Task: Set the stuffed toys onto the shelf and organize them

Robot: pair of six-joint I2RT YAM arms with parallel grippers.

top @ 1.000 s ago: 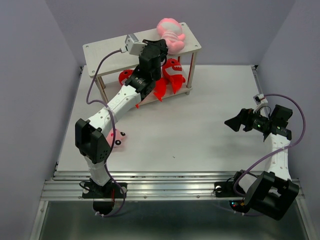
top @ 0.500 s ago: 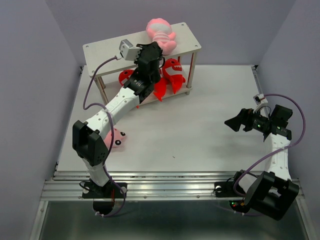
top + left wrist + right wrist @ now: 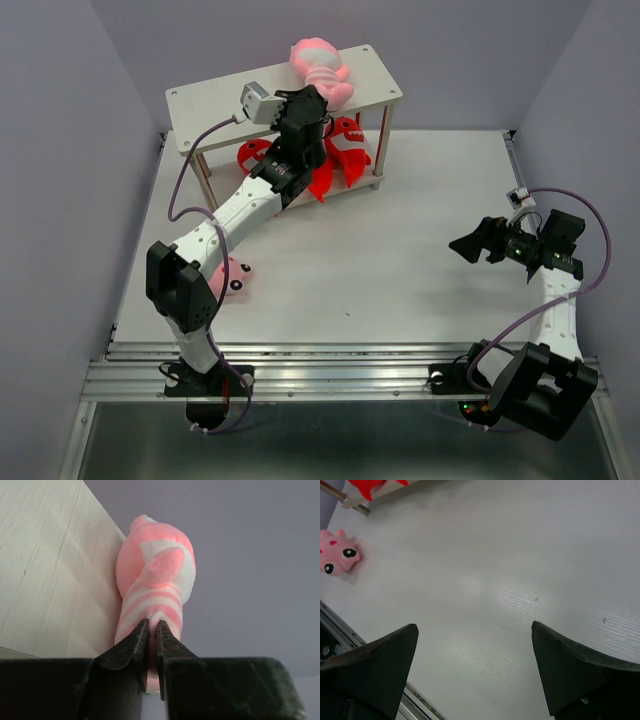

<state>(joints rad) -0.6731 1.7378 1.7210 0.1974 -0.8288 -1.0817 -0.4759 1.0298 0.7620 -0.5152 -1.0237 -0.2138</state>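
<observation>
A pink striped toy (image 3: pixel 320 68) lies on the top board of the white shelf (image 3: pixel 215 105), at its far edge. My left gripper (image 3: pixel 316 102) is shut on the toy's near end. In the left wrist view the fingers pinch the striped tail (image 3: pixel 157 580) beside the shelf board (image 3: pixel 45 570). Three red sharks (image 3: pixel 345 142) sit on the lower tier, partly hidden by my left arm. A second pink toy (image 3: pixel 233 277) lies on the table by my left arm's elbow, and also shows in the right wrist view (image 3: pixel 337 555). My right gripper (image 3: pixel 478 243) is open and empty above the table's right side.
The shelf stands at the table's far left, its thin legs (image 3: pixel 381 150) on the tabletop. A metal rail (image 3: pixel 330 375) runs along the near edge. Grey walls close in the left, right and back.
My left gripper has carried the pink striped toy leftward along the top board, with only a slight shift in the last half second. The right arm has not moved.
</observation>
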